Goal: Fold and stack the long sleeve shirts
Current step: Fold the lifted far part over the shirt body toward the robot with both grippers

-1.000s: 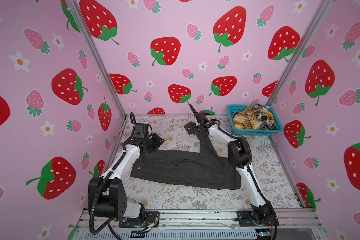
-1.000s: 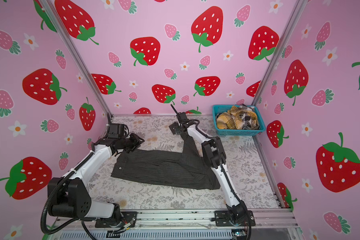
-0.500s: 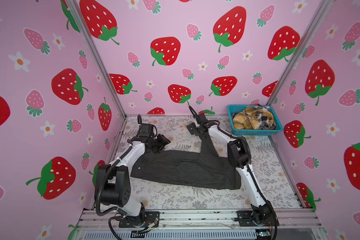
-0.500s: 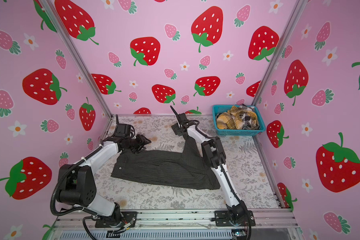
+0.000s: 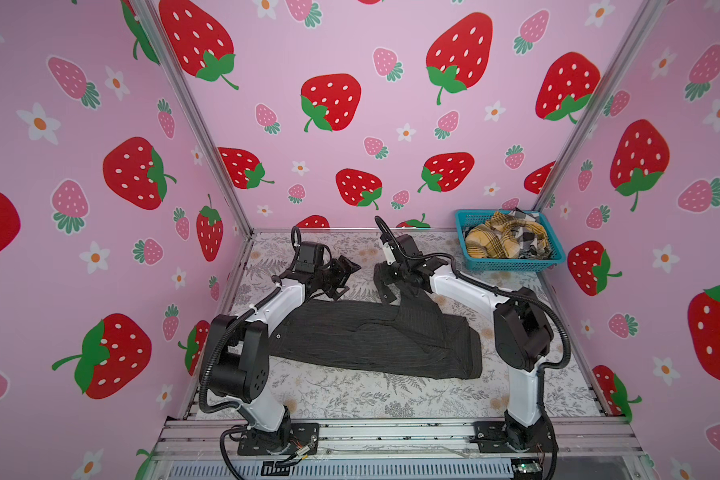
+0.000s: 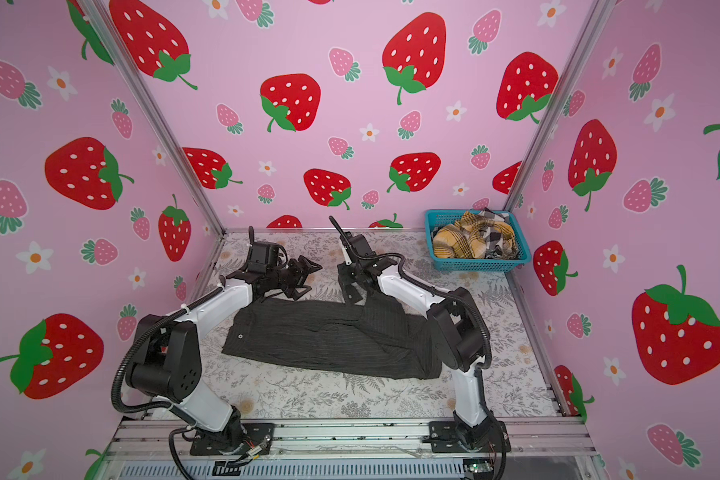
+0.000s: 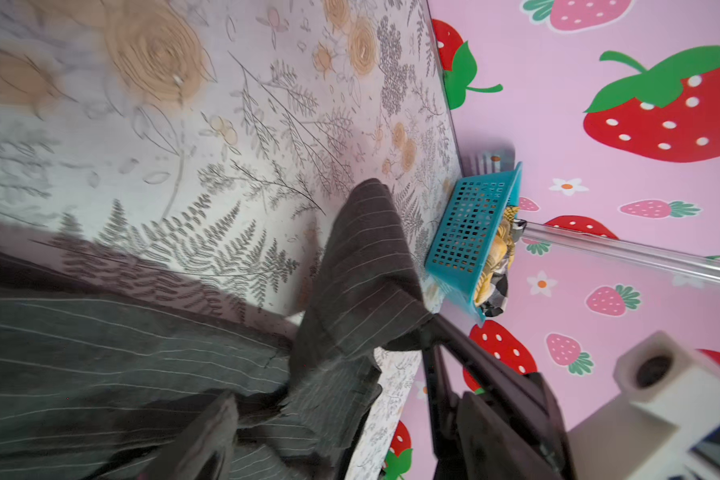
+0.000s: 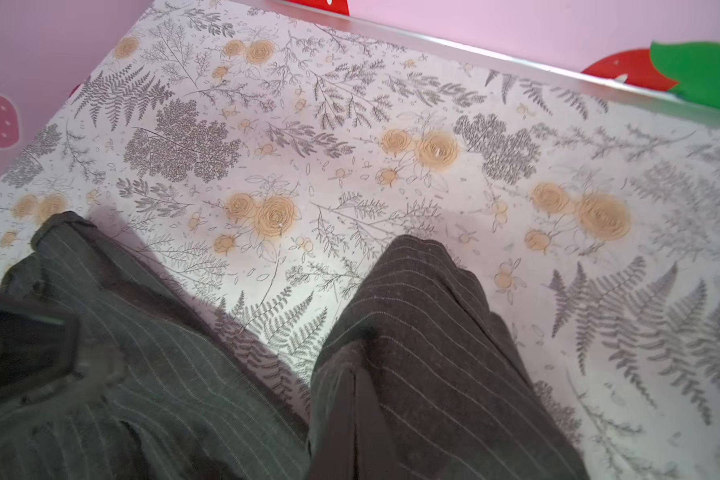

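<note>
A dark charcoal pinstriped shirt lies spread across the middle of the table. One sleeve rises from it to my right gripper, which is shut on the sleeve end, low over the table behind the shirt. In the right wrist view the jaws show against the cloth. My left gripper hangs open and empty just past the shirt's far edge, left of the right gripper. A mustard plaid shirt and a black-white check shirt sit crumpled in the basket.
The teal mesh basket stands in the back right corner. Pink strawberry walls close the table on three sides. Floral table cover shows bare in front of the shirt and behind both grippers.
My left gripper has come off the shirt's far left corner, swung right towards the middle, and spread its jaws. The right gripper has shut on the sleeve and lifted it.
</note>
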Controlling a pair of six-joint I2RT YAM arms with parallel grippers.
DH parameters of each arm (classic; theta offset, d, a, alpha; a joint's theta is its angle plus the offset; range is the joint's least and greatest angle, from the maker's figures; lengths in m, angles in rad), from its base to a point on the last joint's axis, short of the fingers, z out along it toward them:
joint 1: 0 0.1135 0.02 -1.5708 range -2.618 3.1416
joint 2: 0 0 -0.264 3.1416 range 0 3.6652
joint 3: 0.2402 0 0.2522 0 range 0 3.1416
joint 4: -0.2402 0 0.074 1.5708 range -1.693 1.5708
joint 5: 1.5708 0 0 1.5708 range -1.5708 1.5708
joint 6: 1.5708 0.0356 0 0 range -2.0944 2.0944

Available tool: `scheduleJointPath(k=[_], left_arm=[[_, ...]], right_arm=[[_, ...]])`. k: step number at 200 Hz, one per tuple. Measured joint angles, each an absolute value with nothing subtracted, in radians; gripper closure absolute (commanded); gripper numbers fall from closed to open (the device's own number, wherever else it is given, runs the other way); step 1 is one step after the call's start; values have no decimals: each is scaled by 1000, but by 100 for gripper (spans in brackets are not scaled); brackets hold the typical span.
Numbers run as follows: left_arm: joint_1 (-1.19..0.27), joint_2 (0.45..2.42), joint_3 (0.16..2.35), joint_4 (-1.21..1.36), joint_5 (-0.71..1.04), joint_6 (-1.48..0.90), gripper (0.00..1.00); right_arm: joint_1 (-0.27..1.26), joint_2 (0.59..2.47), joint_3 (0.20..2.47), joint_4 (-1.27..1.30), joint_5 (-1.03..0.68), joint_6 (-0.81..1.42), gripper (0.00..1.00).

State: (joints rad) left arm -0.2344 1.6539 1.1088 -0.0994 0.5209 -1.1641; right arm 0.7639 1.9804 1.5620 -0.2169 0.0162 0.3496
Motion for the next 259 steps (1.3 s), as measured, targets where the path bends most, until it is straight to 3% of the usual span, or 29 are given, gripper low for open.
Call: scheduleJointPath(k=[53,110,155,222,244,259], left_arm=[[-316,1628,971,13,482,-1325,8],[-468,1591,1069,-53,347,-1000,12],[-519,1678,1074,-78,283,-863,15],[-531,1731,1048,-29,207,-910,11],[-535,1716,1019,35,220,-954,15],[-541,1728,1023,54,222,-964,23]], right_arm=[[754,1975,1563,-231,12,504,100],[741,1955,1636,-265,-18,578,100],[735,1937,1634,-286,-51,616,100],[730,1839,1555,-278,-103,668,100],[730,1826,1541,-277,-107,679,100],[730,1826,1533,-274,-112,682,100]])
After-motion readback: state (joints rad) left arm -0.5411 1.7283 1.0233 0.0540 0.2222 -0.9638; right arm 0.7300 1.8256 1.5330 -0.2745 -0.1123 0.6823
